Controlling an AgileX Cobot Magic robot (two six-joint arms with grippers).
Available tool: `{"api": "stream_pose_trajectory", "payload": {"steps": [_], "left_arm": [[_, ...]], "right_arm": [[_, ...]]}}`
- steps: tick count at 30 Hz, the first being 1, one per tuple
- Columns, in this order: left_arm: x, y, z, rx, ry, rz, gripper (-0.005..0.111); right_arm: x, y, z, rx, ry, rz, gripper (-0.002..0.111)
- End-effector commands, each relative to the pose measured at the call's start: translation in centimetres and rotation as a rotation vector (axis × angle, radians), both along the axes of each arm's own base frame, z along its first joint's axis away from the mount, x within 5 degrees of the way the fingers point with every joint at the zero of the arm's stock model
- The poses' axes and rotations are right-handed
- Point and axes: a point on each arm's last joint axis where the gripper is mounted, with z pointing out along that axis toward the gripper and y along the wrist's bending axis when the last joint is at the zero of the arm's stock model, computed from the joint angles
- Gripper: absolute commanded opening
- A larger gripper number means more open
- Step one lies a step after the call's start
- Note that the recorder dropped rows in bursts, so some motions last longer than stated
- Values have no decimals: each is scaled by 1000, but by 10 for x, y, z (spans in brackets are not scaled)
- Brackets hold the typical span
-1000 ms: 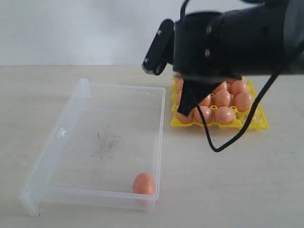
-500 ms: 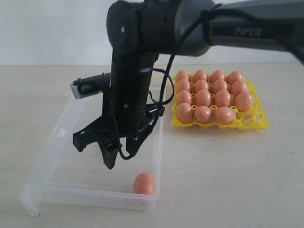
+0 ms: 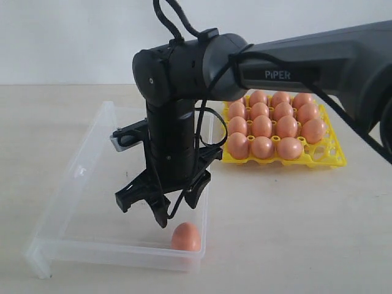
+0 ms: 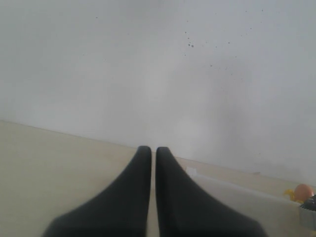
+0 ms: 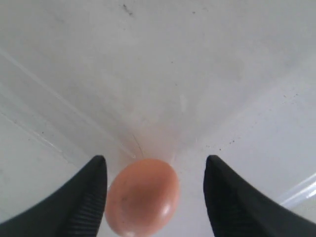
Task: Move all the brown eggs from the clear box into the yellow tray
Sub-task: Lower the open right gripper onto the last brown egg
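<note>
Just one brown egg (image 3: 185, 237) sits in the clear box (image 3: 73, 177), roughly fifteen in the yellow tray (image 3: 331, 160). The right gripper (image 5: 155, 163) is about half open above it, the left gripper (image 4: 152, 158) pinched closed on nothing.

Bright, soft, even light; faint shadows.

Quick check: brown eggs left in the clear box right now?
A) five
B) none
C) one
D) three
C: a single brown egg lies in the clear box, at its near corner, while the other eggs sit in the yellow tray.
</note>
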Motion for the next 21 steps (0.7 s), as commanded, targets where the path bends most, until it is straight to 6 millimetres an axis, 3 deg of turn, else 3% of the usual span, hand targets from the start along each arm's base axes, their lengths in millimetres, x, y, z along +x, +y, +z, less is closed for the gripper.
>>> {"api": "stream_pose_trajectory", "payload": {"steps": [1, 21], "left_arm": [[0, 0, 1, 3, -5, -4, 4], [0, 0, 1, 3, -5, -4, 4]], "right_arm": [[-1, 1, 3, -6, -9, -17, 51], [-16, -8, -20, -48, 99, -60, 51]]}}
